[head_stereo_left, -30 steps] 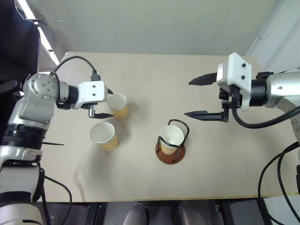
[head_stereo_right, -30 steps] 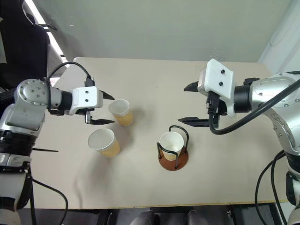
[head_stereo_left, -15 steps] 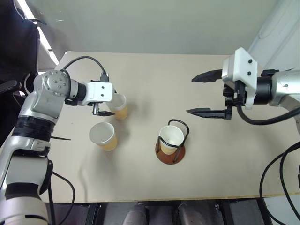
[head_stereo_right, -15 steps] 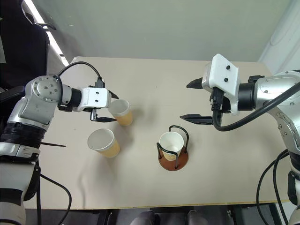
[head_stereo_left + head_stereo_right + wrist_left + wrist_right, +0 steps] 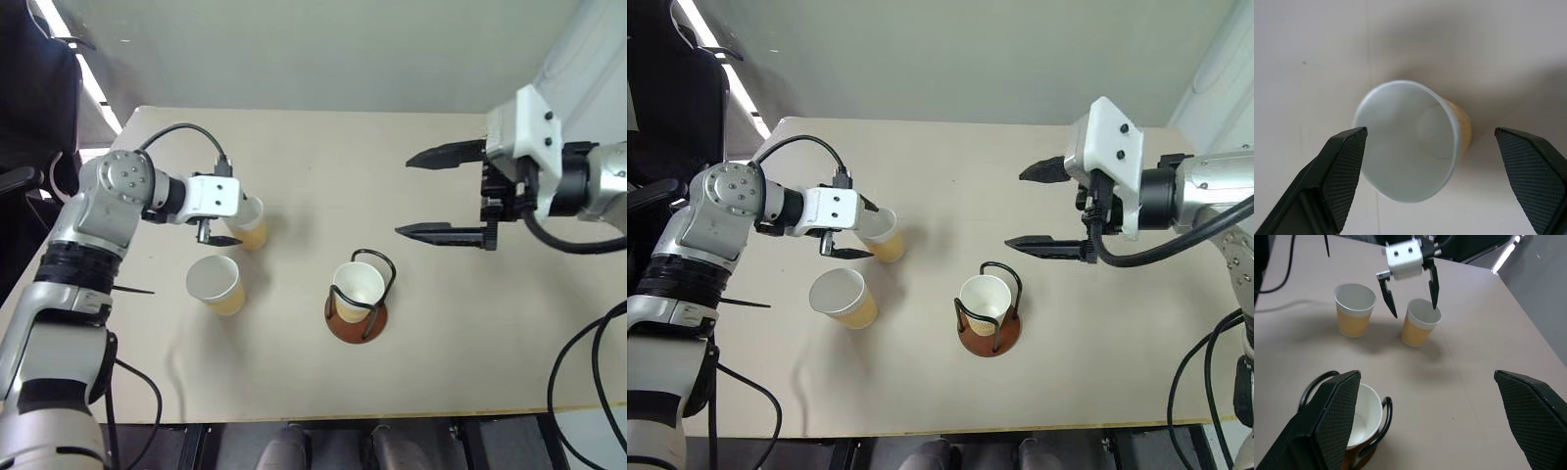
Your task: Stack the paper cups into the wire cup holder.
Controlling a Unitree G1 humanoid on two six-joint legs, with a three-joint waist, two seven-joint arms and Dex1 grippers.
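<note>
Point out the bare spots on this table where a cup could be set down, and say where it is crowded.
Free: the table right of the wire cup holder, below the open right gripper; also the near edge in front of the holder, and the far strip behind it. Crowded: the left side, where the open left gripper straddles the far cup with the near cup close beside.

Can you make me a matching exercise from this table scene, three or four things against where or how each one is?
Things:
1. left gripper
2. right gripper
3. wire cup holder
4. nearer loose cup

States:
A. holds one cup
B. open, straddling the farther loose cup
C. stands alone on the table
D. open, raised off the table

Pairs: 1-B, 2-D, 3-A, 4-C
</note>
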